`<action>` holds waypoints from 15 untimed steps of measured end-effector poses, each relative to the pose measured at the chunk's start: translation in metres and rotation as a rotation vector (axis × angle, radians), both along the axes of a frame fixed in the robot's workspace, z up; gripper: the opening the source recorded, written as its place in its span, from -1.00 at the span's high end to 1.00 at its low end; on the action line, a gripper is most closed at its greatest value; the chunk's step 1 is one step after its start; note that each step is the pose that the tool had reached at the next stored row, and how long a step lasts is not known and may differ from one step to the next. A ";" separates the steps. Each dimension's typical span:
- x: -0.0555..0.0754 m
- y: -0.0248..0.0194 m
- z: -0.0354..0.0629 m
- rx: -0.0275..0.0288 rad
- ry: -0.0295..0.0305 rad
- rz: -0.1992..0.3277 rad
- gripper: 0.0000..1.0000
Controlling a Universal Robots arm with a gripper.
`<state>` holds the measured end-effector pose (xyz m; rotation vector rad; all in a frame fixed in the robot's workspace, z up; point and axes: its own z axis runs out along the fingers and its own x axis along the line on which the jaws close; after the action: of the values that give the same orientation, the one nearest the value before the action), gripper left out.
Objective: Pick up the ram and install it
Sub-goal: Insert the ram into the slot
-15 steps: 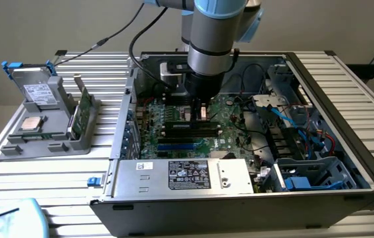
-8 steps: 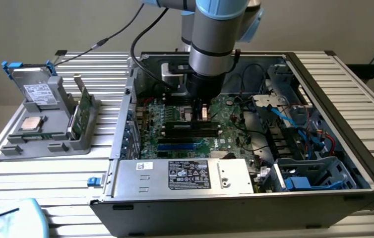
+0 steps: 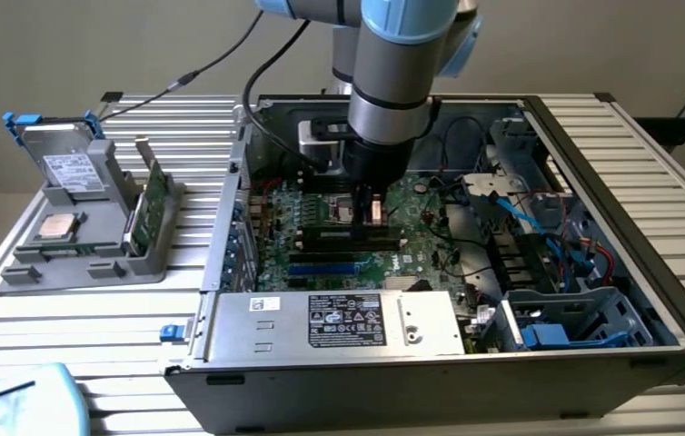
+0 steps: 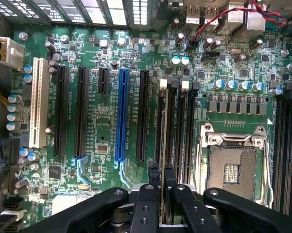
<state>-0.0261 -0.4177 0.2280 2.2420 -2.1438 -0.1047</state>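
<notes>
Slatted metal table (image 3: 64, 320): open computer case (image 3: 440, 392), grey parts holder (image 3: 76, 269) just beside.

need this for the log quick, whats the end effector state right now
End effector: closed, holding the ram over the memory slots.

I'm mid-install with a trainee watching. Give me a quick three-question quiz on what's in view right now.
1. In the exterior view, which side of the case is the green card on?
2. True or false: the gripper is shut on the ram.
3. The gripper is over: A) the memory slots beside the CPU socket; B) the CPU socket; C) the green card.
Key: 1 left, in the holder; 2 true; 3 A.
</notes>
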 end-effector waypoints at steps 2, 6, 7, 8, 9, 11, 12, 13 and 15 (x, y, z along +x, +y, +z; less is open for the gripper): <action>0.000 0.0000 -0.0019 -0.0001 0.0004 0.000 0.70; 0.000 0.0000 -0.0024 -0.0003 0.0023 0.000 0.70; 0.000 0.0000 -0.0025 -0.0001 0.0024 0.000 0.70; 0.000 0.0000 -0.0026 -0.0001 0.0027 0.000 0.70; -0.001 0.0000 -0.0027 -0.0001 0.0032 0.000 0.70; -0.001 0.0000 -0.0029 -0.0001 0.0042 0.000 0.70; -0.001 0.0000 -0.0030 -0.0002 0.0045 0.000 0.70; -0.001 0.0000 -0.0031 -0.0001 0.0045 0.000 0.70; -0.001 0.0000 -0.0038 0.0002 0.0043 0.000 0.70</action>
<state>-0.0272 -0.4176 0.2243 2.2397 -2.1418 -0.1097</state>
